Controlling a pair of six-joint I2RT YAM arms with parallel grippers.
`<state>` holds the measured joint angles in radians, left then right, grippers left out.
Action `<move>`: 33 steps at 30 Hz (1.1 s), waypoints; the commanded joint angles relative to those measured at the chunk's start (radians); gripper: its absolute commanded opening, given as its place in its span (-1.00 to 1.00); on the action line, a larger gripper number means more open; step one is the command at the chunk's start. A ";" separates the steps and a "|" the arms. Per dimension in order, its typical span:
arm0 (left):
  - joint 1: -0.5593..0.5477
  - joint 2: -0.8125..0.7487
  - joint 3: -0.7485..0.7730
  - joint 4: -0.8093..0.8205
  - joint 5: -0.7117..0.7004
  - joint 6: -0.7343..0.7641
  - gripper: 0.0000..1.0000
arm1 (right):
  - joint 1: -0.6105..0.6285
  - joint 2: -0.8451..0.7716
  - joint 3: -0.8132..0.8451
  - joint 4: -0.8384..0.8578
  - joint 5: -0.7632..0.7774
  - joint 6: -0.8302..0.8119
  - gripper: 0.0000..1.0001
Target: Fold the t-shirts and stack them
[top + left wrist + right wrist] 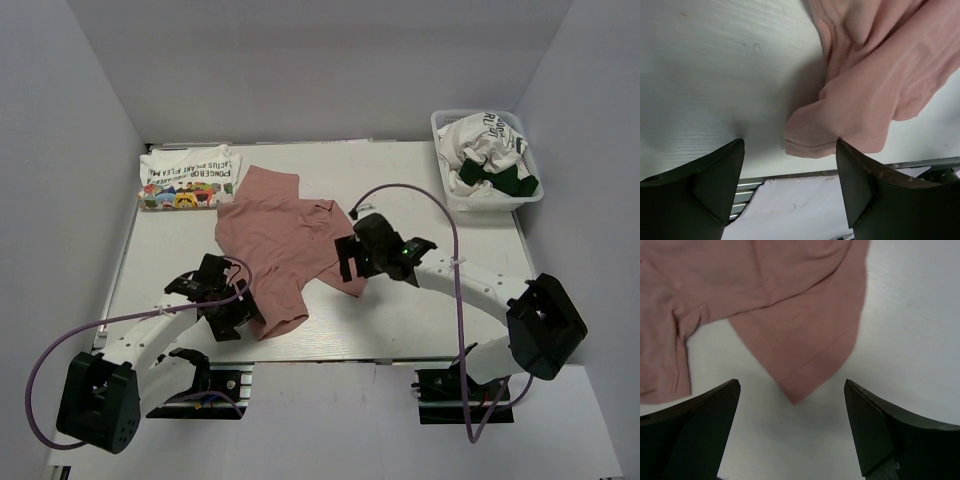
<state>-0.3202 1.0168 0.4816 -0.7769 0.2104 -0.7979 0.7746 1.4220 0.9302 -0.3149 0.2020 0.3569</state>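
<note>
dusty-pink tee (285, 245) lies crumpled and unfolded mid-surface, long axis running from the far edge toward the near edge with a slight lean, one lobe thrown out to the right. surface (420, 310) pale, woodgrain. left tool (228, 305) sits at the tee's near-left end, and in the left wrist view a rolled, stitched hem corner (810, 140) lies just ahead of the tool and between its fingers (715, 185), jaws spread wide, nothing held. right tool (347, 262) is at the tee's right-hand lobe, and its wrist view shows a pointed hemmed corner (795, 390) aimed straight into the gap, cloth just short of the fingers (875, 430); jaws wide here too, empty. cannot tell from the pictures whether either tool touches the surface. a folded white tee with cartoon print (188, 180) rests at the far left, right beside the pink one, likely the start of the stack. white lattice basket (495, 205) at the far right holds more tees, white with green lettering (480, 145) and a dark green one (515, 183), bunched, not yet dealt with. judgement: task early, with one tee folded, one in hand, the rest waiting. each arm has its own corner dead ahead on the same garment, left at the near end, right at the side. the move likely wanted is a paired pinch and a pull apart to flatten the cloth. risk: the left corner is rolled double, so a pinch may catch two layers.
</note>
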 commanded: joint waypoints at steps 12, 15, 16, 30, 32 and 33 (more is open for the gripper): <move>-0.108 0.037 -0.133 0.246 0.055 -0.075 0.03 | 0.124 0.110 -0.111 0.092 0.143 0.151 0.81; -0.117 0.025 -0.112 0.223 -0.012 -0.084 -0.87 | 0.124 0.144 -0.128 0.140 0.146 0.145 0.56; -0.126 0.013 -0.097 0.223 -0.023 -0.084 -1.00 | 0.120 0.175 -0.126 0.146 0.128 0.148 0.47; -0.126 -0.053 0.491 0.073 -0.385 -0.006 -1.00 | 0.069 0.020 0.091 -0.068 0.531 0.200 -1.00; -0.117 -0.053 0.599 0.083 -0.431 0.003 -1.00 | 0.040 -0.085 0.105 -0.062 0.599 0.183 -1.00; -0.106 -0.053 0.636 0.084 -0.442 0.034 -1.00 | 0.007 -0.137 0.125 -0.038 0.615 0.177 -1.00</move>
<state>-0.4397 0.9993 1.0077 -0.6762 -0.1040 -0.8192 0.8310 1.4441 0.9688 -0.3443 0.6338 0.5381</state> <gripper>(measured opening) 0.024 0.014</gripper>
